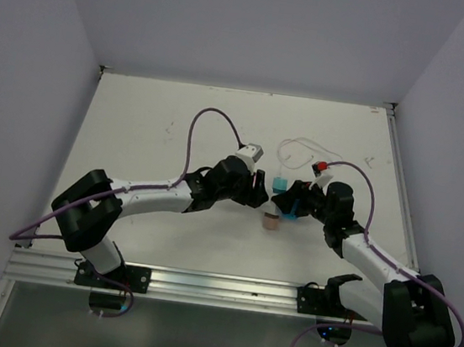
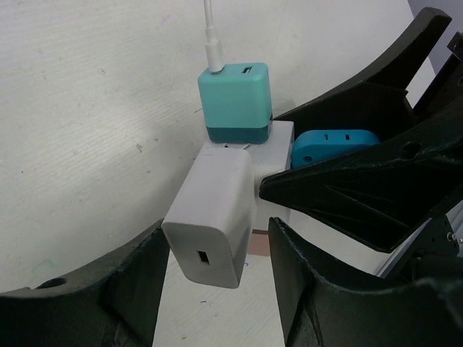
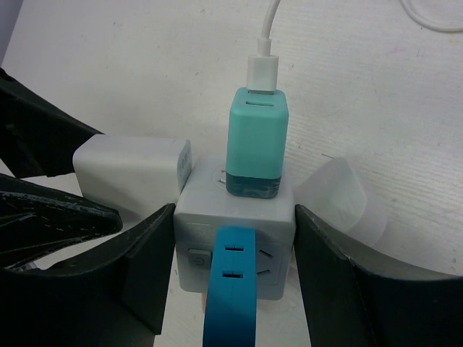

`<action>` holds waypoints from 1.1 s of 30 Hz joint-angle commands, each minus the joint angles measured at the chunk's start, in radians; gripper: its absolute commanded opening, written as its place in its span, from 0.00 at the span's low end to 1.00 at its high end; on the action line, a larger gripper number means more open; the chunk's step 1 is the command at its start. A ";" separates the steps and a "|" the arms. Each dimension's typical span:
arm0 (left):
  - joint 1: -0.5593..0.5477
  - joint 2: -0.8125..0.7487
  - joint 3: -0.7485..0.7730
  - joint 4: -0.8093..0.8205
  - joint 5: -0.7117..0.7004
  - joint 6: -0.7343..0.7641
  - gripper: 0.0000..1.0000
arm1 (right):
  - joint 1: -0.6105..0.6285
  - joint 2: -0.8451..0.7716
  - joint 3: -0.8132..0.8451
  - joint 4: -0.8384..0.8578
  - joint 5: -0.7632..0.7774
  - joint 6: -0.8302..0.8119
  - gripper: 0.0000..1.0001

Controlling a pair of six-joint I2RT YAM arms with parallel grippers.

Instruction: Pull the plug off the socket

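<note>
On the white tabletop (image 1: 136,128) the two arms meet near the middle. The right tool (image 3: 235,217) clamps the socket (image 3: 195,210) by both sides. The left tool (image 2: 217,235) straddles the white plug (image 2: 213,210) on the socket's left face; whether it grips I cannot tell. A teal plug (image 3: 257,144) with a white cable (image 3: 269,29) sits on the far face, and a blue plug (image 3: 231,289) on the near-right one.
</note>
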 commanded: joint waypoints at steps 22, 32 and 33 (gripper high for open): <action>0.032 0.051 -0.027 0.177 0.140 -0.062 0.14 | 0.003 0.006 0.012 0.125 -0.028 0.007 0.00; 0.106 -0.041 -0.099 0.240 0.219 -0.143 0.00 | 0.003 0.010 0.009 0.089 0.043 -0.014 0.00; 0.112 -0.052 -0.103 0.238 0.224 -0.146 0.00 | 0.003 0.012 0.012 0.079 0.049 -0.018 0.00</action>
